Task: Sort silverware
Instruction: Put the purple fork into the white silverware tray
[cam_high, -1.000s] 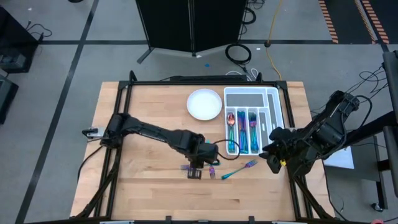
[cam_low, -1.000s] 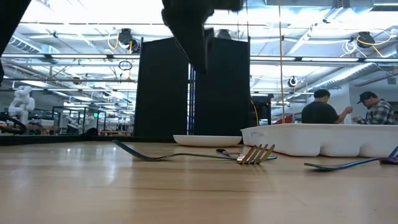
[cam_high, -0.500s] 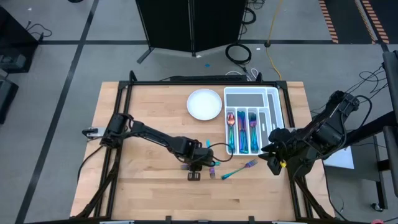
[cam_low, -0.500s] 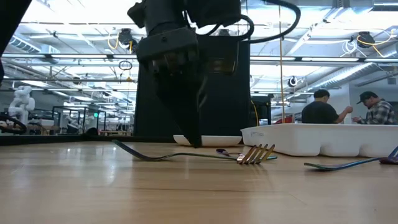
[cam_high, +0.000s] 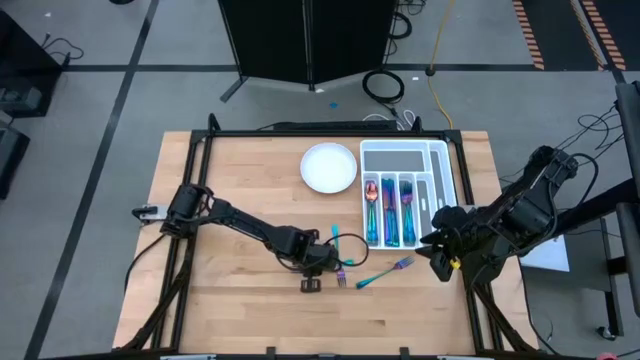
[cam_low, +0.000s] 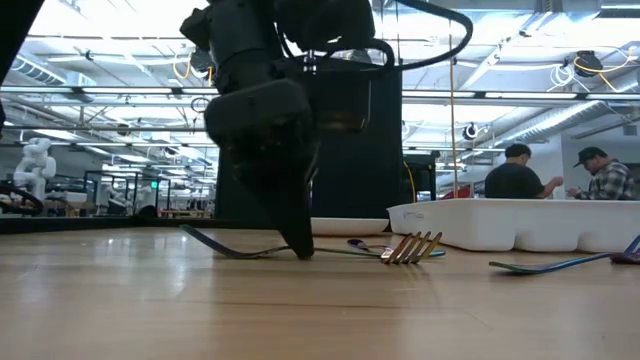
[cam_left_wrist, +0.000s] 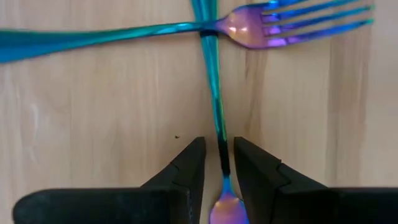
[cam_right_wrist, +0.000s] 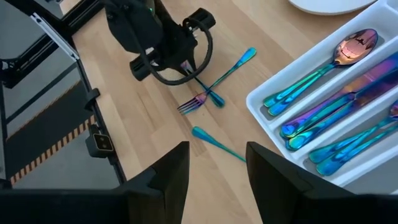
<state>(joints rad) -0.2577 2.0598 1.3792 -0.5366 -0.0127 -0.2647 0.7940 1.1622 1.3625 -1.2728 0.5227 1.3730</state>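
Note:
Two pieces of iridescent silverware lie crossed on the wood near the table's front middle: a fork (cam_left_wrist: 249, 28) and a slim teal handle (cam_left_wrist: 214, 106) that runs under it. My left gripper (cam_left_wrist: 220, 162) is down at the tabletop (cam_low: 298, 248), slightly open. Its fingers stand on either side of that handle without plainly touching it. Another fork (cam_high: 385, 272) lies to the right. My right gripper (cam_right_wrist: 217, 174) hangs open and empty above the table's right edge (cam_high: 440, 262).
A white compartmented tray (cam_high: 437, 185) at the back right holds several pieces of silverware. A round white plate (cam_high: 329, 167) sits to its left. A loose teal piece (cam_right_wrist: 217, 143) lies near the tray. People stand far behind the table (cam_low: 520, 170).
My left gripper has come straight down from well above the table to the tabletop, over the crossed silverware, its finger gap unchanged. The silverware has not moved.

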